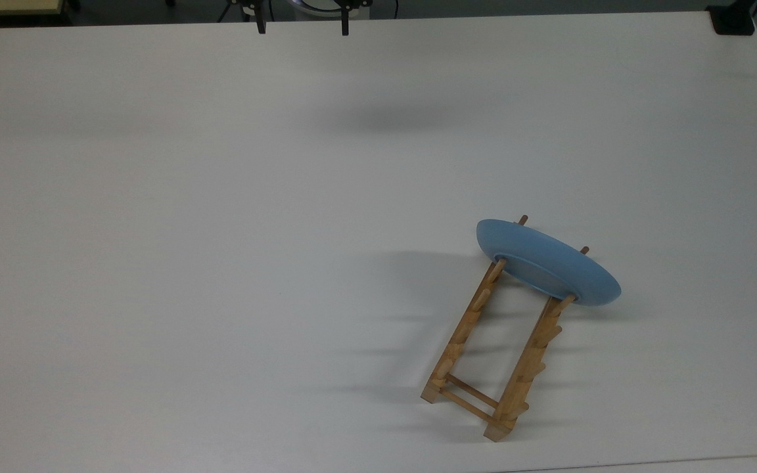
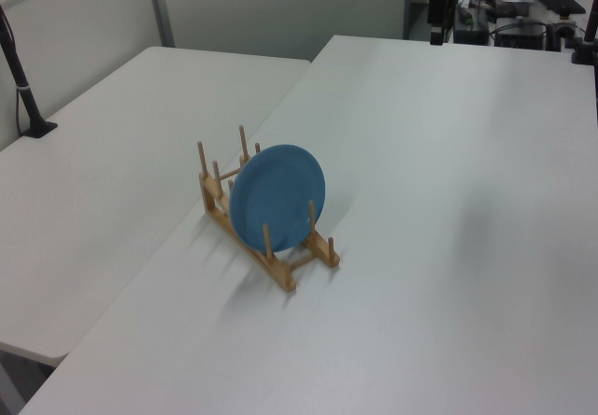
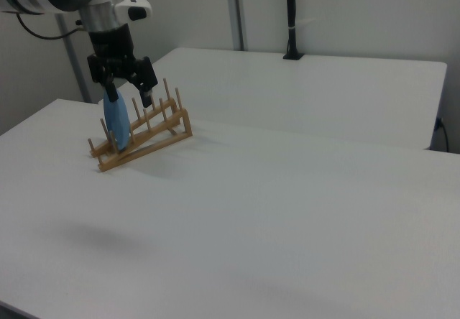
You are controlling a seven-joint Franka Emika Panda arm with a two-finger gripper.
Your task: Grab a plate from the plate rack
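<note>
The black two-finger gripper (image 3: 127,95) hangs with its fingers spread apart. Far from it, the round light blue plate (image 1: 549,263) stands in the small wooden plate rack (image 1: 490,355) on the white worktop (image 1: 221,230).

End effector (image 1: 302,26) cut by top edge; plate (image 3: 115,121) seemingly partly hidden.

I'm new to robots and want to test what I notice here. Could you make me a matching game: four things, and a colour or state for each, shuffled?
Things:
1. plate
2. plate rack
3. pincer
4. table

Descriptions:
a. white, carries the rack
b. open, holding nothing
c. light blue, standing on edge between pegs
d. light wood, rows of upright pegs

Pairs: 1-c, 2-d, 3-b, 4-a
</note>
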